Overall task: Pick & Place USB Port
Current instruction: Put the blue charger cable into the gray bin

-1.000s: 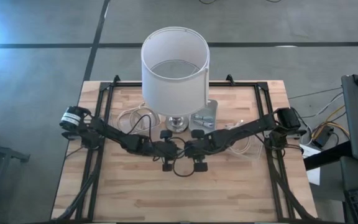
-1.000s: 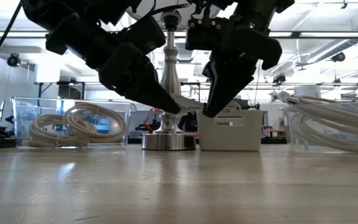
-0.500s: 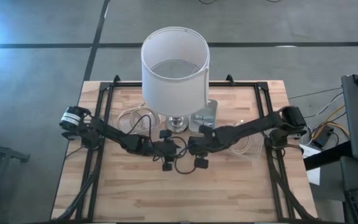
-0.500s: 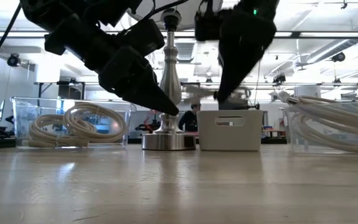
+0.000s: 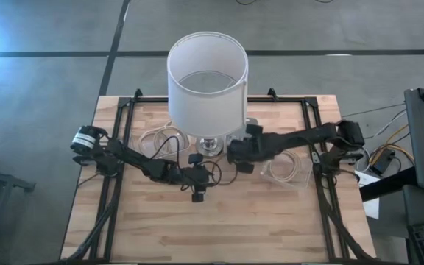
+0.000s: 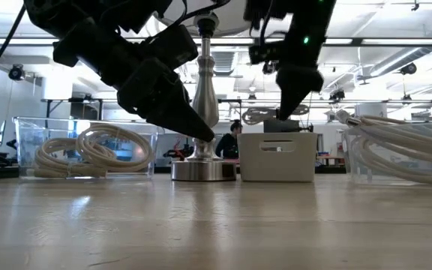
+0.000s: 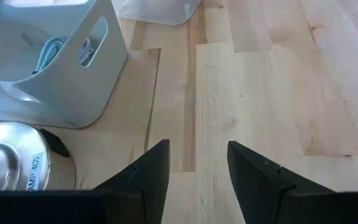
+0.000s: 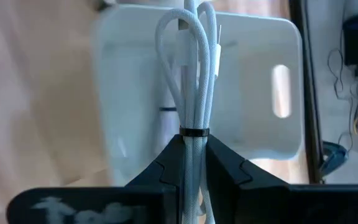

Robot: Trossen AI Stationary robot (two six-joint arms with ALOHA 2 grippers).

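I am working over a pale butcher-block wooden table [image 5: 219,221] in a bright workshop, with a tall white-shaded lamp on a silver metal base [image 6: 203,169] at the back. The task's thing, a bundled white braided USB cable bound with a black tie [image 8: 193,99], is pinched between the right gripper [image 8: 193,163] fingers, which are closed tight on it, loops pointing forward. Directly beyond those fingertips sits the white plastic bin with handle slots [image 8: 253,93], so the pick looks done and the drop remains. The left gripper [image 7: 196,165] hovers low near the lamp base, fingers spread apart and holding nothing. Clear tubs of coiled white cables [image 6: 88,150] sit off to the side.
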